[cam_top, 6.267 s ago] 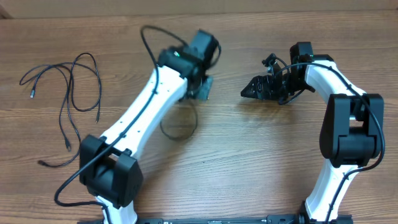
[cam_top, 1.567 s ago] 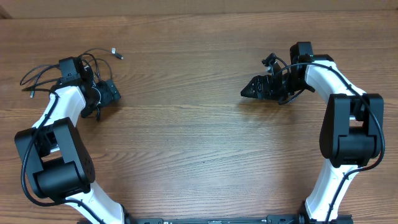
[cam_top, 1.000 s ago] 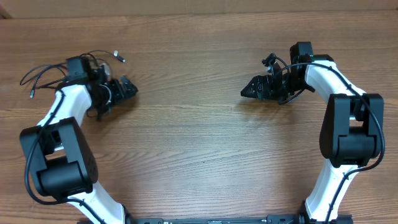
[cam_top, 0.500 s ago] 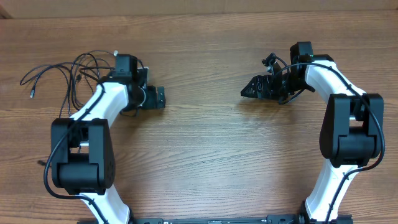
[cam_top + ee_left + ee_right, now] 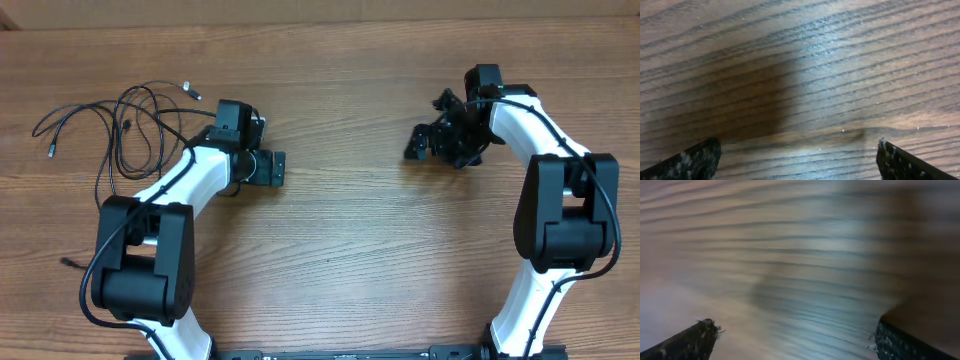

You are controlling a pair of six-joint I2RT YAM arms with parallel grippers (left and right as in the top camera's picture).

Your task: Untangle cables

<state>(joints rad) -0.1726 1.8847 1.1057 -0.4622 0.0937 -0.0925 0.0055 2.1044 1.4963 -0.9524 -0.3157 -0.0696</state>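
The cables [image 5: 118, 140] lie as loose thin black strands on the left of the wooden table [image 5: 340, 250], one with a silver-tipped plug [image 5: 187, 90] at the back. My left gripper [image 5: 282, 168] is open, to the right of the strands and apart from them. In the left wrist view its dark fingertips [image 5: 695, 159] flank bare wood, with the left gripper [image 5: 797, 161] holding nothing. My right gripper [image 5: 416, 145] stands open at the right, far from the cables. Only blurred wood lies between the jaws of the right gripper [image 5: 795, 340]. No cable shows in either wrist view.
One strand runs down to a plug end [image 5: 68, 263] beside the left arm's base [image 5: 140, 270]. The right arm's base [image 5: 560, 220] stands at the right. The table's far edge [image 5: 320, 22] runs along the top.
My left arm has swung right, from over the cables to the table's middle left, leaving the strands spread out behind it. My right gripper has turned at the wrist and shifted slightly.
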